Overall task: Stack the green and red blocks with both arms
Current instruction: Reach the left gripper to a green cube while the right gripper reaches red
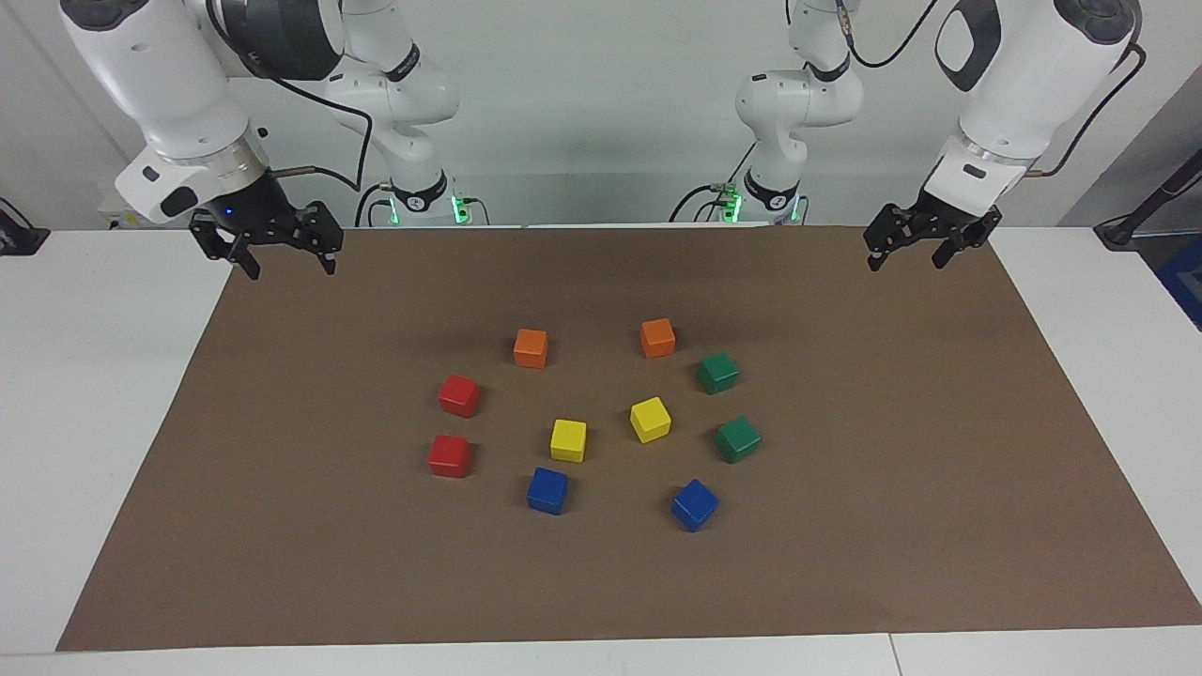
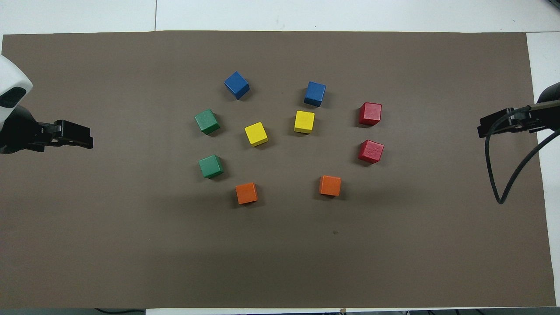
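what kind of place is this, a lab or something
Most likely a robotics lab bench: two white arms, left gripper and right gripper open and waiting, over a brown mat with green blocks, red blocks and other coloured cubes.

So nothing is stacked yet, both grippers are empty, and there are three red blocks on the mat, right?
Not quite: there are two red blocks, not three, as the overhead view shows. The rest holds: no block is stacked, and the left gripper and right gripper hold nothing.

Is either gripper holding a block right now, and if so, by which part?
Nothing is held. The left gripper and the right gripper hang open over opposite ends of the mat; all blocks lie on the mat.
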`<state>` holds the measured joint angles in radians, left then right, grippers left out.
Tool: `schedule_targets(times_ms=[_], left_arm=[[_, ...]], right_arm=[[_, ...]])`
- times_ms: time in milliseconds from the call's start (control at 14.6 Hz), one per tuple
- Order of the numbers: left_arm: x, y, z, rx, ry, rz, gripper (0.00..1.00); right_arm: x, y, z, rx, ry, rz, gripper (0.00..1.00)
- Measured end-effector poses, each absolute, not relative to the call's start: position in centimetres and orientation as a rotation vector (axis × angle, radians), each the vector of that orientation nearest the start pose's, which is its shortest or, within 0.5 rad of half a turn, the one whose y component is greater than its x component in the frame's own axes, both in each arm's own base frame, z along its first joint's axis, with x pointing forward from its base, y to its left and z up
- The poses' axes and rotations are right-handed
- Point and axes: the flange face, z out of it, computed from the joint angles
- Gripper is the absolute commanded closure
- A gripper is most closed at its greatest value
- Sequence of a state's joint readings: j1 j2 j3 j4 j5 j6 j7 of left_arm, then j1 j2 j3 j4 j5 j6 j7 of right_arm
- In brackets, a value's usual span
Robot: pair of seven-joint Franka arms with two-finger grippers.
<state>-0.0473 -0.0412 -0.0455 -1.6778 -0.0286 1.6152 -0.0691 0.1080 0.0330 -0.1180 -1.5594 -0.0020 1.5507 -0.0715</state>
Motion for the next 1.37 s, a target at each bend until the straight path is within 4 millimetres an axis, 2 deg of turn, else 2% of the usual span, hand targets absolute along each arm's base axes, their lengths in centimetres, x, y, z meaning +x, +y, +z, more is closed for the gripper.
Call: schedule_targets(times_ms=[479, 684, 821, 958, 1026, 1095, 1232, 1368], left_arm=[[54.1, -5.3, 60.0, -3.166, 0.021, 0.038, 0.00], [54.5, -5.8, 59.4, -3.166, -0.117, 0.001, 0.00], [54.9, -7.8, 56.6, -3.168, -0.138, -0.028, 0.00], [55.1, -11.2, 52.0, -3.168, -0.224, -0.042, 0.00], [55.1, -13.2, 49.5, -3.164, -0.301, -0.037, 0.00], [54.9, -15.1, 47.1, -3.158, -0.367, -0.031, 0.00], [54.0, -18.1, 42.7, -3.156, -0.438, -0.044, 0.00], [53.3, -18.7, 40.5, -3.151, -0.467, -0.036, 0.00]], right_arm=[[56.2, -0.7, 61.0, -3.158, -0.096, 0.067, 0.00], [56.2, -0.7, 60.9, -3.158, -0.096, 0.068, 0.00], [56.0, -0.6, 60.5, -3.157, -0.092, 0.083, 0.00], [55.8, -0.2, 59.4, -3.159, 0.031, 0.070, 0.00], [55.6, 0.4, 58.2, -3.155, 0.129, 0.047, 0.00], [55.3, 1.5, 56.5, -3.148, 0.221, 0.033, 0.00], [54.7, 5.2, 52.6, -3.133, 0.394, 0.037, 0.00], [54.4, 8.7, 48.9, -3.119, 0.527, 0.044, 0.00]])
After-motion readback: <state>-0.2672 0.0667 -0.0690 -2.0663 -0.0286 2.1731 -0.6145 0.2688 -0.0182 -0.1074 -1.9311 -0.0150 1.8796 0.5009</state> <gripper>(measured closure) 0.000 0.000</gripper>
